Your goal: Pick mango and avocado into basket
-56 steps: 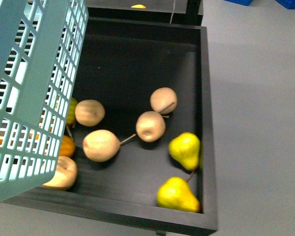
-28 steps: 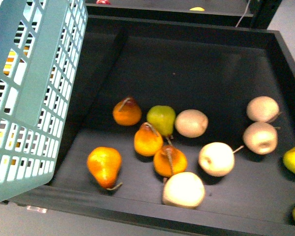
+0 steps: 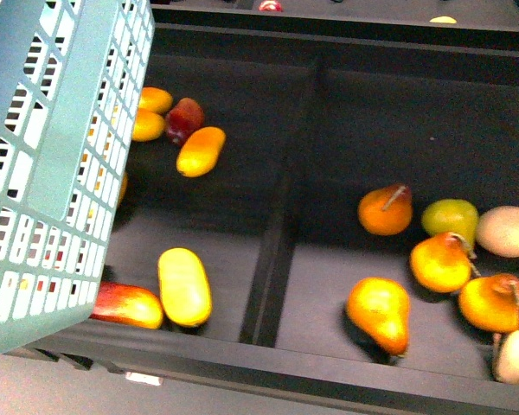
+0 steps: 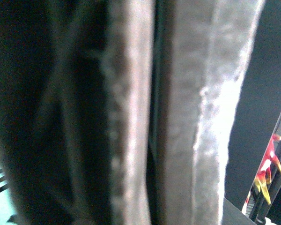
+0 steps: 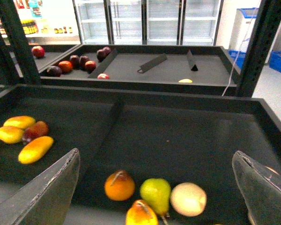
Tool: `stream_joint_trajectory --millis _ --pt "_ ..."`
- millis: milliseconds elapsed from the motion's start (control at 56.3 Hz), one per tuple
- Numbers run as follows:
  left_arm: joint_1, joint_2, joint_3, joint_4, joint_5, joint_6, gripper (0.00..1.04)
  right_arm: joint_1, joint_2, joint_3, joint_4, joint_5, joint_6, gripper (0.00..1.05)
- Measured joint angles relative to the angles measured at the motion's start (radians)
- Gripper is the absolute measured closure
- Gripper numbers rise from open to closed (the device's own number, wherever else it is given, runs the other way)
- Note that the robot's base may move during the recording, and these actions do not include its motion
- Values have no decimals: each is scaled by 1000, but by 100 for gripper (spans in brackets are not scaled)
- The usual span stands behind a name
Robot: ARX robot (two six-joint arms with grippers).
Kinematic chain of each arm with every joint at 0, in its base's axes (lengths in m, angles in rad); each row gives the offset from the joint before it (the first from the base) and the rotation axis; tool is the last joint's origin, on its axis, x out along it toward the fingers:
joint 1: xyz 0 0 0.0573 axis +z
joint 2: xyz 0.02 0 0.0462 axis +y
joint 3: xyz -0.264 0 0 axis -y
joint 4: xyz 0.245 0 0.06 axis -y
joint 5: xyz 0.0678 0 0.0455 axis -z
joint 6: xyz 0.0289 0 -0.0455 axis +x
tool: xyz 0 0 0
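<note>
The light teal slotted basket (image 3: 60,156) hangs tilted at the left of the front view. The left wrist view is filled by its brownish-grey handle (image 4: 131,117), held in my shut left gripper. An orange-yellow mango (image 3: 201,150) lies in the left compartment, with a yellow one (image 3: 184,286) nearer the front. The mango also shows in the right wrist view (image 5: 35,149). My right gripper (image 5: 155,154) is open and empty above the right compartment. No avocado is in view.
A divider (image 3: 277,225) splits the black tray. Orange pears (image 3: 379,313), a green pear (image 3: 450,216) and a pale fruit (image 3: 509,230) lie in the right compartment. A dark red fruit (image 3: 184,118) lies by the mangoes. A back tray holds red apples (image 5: 75,61).
The front view has swung left, from pale and yellow pears, past the orange pears, to the mango compartment. The basket keeps its place in the view.
</note>
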State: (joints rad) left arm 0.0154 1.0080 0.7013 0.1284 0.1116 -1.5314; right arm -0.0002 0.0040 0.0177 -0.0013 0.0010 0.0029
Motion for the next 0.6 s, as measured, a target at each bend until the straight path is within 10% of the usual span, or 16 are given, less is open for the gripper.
stream_joint_trajectory --millis 603 --pt "0 0 2 1 0 0 91 0 -1 0 0 0 0 9"
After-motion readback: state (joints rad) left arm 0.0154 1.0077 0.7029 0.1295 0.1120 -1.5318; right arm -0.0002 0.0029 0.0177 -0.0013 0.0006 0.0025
